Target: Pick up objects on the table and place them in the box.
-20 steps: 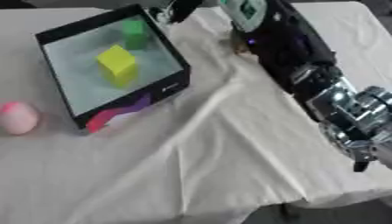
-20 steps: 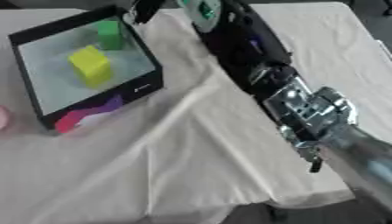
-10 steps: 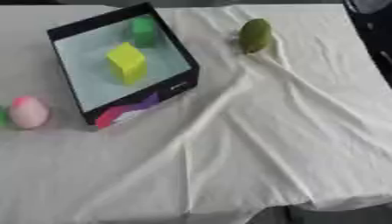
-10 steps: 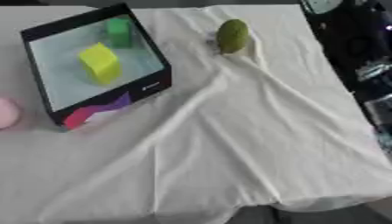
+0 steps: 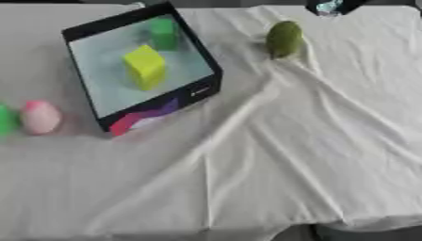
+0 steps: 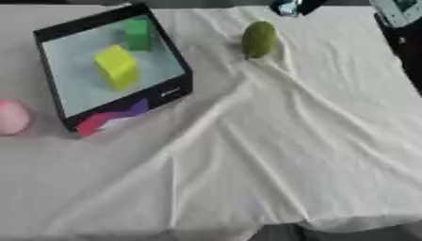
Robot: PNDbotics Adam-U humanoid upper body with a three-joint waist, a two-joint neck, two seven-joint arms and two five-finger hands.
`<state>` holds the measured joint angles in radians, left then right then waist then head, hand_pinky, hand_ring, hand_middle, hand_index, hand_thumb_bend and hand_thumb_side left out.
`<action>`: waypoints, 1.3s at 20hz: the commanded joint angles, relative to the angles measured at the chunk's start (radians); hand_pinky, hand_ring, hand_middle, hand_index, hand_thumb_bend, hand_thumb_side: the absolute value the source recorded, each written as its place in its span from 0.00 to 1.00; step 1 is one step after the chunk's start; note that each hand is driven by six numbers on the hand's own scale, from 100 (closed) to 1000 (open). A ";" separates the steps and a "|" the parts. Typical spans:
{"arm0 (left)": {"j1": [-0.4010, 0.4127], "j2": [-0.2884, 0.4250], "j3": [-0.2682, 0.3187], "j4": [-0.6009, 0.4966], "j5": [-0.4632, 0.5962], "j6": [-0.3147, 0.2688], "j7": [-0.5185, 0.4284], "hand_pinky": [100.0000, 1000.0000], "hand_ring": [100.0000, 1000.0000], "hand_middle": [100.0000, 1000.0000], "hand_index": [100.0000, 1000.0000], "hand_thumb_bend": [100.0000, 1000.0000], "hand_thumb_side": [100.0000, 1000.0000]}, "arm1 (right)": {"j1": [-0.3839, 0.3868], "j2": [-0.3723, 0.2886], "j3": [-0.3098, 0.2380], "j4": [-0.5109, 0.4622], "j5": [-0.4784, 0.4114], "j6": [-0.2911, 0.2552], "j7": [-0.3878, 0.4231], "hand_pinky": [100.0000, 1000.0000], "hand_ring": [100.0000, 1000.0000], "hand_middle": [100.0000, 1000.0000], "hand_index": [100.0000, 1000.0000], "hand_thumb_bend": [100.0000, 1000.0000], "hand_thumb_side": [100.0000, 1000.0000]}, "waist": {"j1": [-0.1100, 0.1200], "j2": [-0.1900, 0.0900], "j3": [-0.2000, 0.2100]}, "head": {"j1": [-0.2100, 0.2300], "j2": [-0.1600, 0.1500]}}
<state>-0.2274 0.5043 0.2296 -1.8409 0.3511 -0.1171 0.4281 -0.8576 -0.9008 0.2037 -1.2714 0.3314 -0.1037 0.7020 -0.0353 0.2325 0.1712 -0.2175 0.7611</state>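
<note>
A black-rimmed box point(image 5: 82, 30) stands at the far left, holding a yellow block point(image 5: 145, 66) and a green block point(image 5: 164, 33). An olive-green oval fruit point(image 5: 284, 38) lies on the white cloth to the right of the box. A pink egg-shaped thing point(image 5: 39, 116) lies left of the box's near corner, with a green thing point(image 5: 4, 120) beside it, cut off by the edge. A small dark piece of my right hand point(image 6: 288, 5) shows at the far edge, beyond the fruit and apart from it. Its black arm point(image 6: 401, 28) runs along the upper right edge. My left hand is out of sight.
The white cloth point(image 5: 288, 155) covers the table and is creased in long folds running from the fruit toward the near edge. The table's near edge point(image 5: 247, 230) runs along the bottom.
My right arm, which lay across the right side of the table reaching toward the box's far corner, has pulled back to the far right edge. The olive fruit it hid now shows.
</note>
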 commanded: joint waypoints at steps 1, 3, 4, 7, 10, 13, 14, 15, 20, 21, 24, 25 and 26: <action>-0.006 0.028 0.001 -0.016 -0.007 0.001 -0.007 0.79 0.84 0.76 0.74 0.00 0.68 | -0.008 -0.045 -0.011 0.038 0.039 -0.029 0.007 0.94 0.90 0.84 0.99 0.20 0.18 | -0.001 -0.010 0.002 | 0.007 -0.020; -0.009 0.026 -0.002 -0.016 -0.008 0.003 -0.012 0.79 0.84 0.76 0.74 0.00 0.68 | -0.011 -0.041 -0.015 0.070 0.057 -0.043 0.009 0.94 0.90 0.84 0.99 0.21 0.19 | 0.000 -0.005 0.003 | 0.007 -0.026; -0.010 0.026 -0.003 -0.016 -0.009 0.003 -0.015 0.79 0.84 0.76 0.74 0.00 0.68 | -0.013 -0.039 -0.016 0.084 0.067 -0.050 0.011 0.94 0.90 0.84 0.99 0.21 0.19 | 0.001 -0.003 0.004 | 0.006 -0.029; -0.017 0.022 -0.007 -0.018 -0.009 0.004 -0.022 0.79 0.84 0.76 0.74 0.00 0.68 | -0.021 -0.028 -0.027 0.125 0.087 -0.064 0.008 0.94 0.90 0.84 1.00 0.20 0.18 | 0.002 0.010 0.009 | -0.004 -0.042; -0.021 0.019 -0.009 -0.018 -0.012 0.006 -0.029 0.80 0.84 0.76 0.74 0.00 0.69 | -0.035 -0.019 -0.043 0.161 0.103 -0.068 -0.009 0.94 0.90 0.84 0.99 0.20 0.18 | 0.001 0.023 0.013 | -0.009 -0.055; -0.025 0.016 -0.011 -0.019 -0.016 0.008 -0.033 0.80 0.84 0.76 0.74 0.00 0.69 | -0.053 -0.013 -0.054 0.194 0.126 -0.066 -0.030 0.93 0.90 0.84 0.99 0.21 0.19 | -0.001 0.035 0.017 | -0.015 -0.061; -0.027 0.015 -0.012 -0.020 -0.017 0.008 -0.034 0.80 0.84 0.76 0.74 0.00 0.69 | -0.057 -0.009 -0.056 0.205 0.135 -0.065 -0.036 0.93 0.90 0.84 0.99 0.19 0.18 | -0.002 0.038 0.019 | -0.018 -0.063; -0.029 0.014 -0.012 -0.020 -0.017 0.009 -0.035 0.80 0.84 0.76 0.74 0.00 0.69 | -0.061 -0.004 -0.059 0.215 0.142 -0.064 -0.042 0.93 0.90 0.84 0.99 0.20 0.19 | -0.002 0.041 0.021 | -0.020 -0.064; -0.034 0.013 -0.013 -0.023 -0.020 0.009 -0.039 0.80 0.84 0.76 0.74 0.00 0.69 | -0.068 0.009 -0.068 0.247 0.178 -0.066 -0.066 0.93 0.90 0.84 1.00 0.22 0.19 | -0.004 0.055 0.032 | -0.029 -0.074; -0.035 0.012 -0.014 -0.023 -0.021 0.010 -0.040 0.80 0.84 0.76 0.74 0.00 0.69 | -0.070 0.010 -0.069 0.250 0.183 -0.068 -0.069 0.93 0.90 0.84 1.00 0.22 0.19 | -0.004 0.059 0.034 | -0.031 -0.078; -0.040 0.009 -0.016 -0.025 -0.022 0.011 -0.043 0.80 0.84 0.76 0.74 0.00 0.69 | -0.077 0.018 -0.074 0.262 0.195 -0.071 -0.077 0.93 0.90 0.84 0.99 0.22 0.19 | -0.007 0.069 0.041 | -0.033 -0.085; -0.041 0.008 -0.017 -0.025 -0.023 0.011 -0.045 0.80 0.84 0.76 0.74 0.00 0.69 | -0.079 0.021 -0.074 0.266 0.199 -0.072 -0.078 0.93 0.90 0.84 0.99 0.22 0.19 | -0.008 0.072 0.044 | -0.032 -0.087; -0.042 0.007 -0.016 -0.025 -0.024 0.012 -0.046 0.80 0.84 0.76 0.74 0.00 0.69 | -0.082 0.023 -0.075 0.270 0.203 -0.073 -0.077 0.93 0.90 0.84 0.99 0.22 0.19 | -0.008 0.075 0.046 | -0.031 -0.090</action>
<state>-0.2577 0.4939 0.2112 -1.8474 0.3313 -0.1042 0.3877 -0.9185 -0.8549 0.1424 -1.0004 0.5255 -0.1749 0.6296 -0.0353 0.3143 0.2179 -0.2478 0.6878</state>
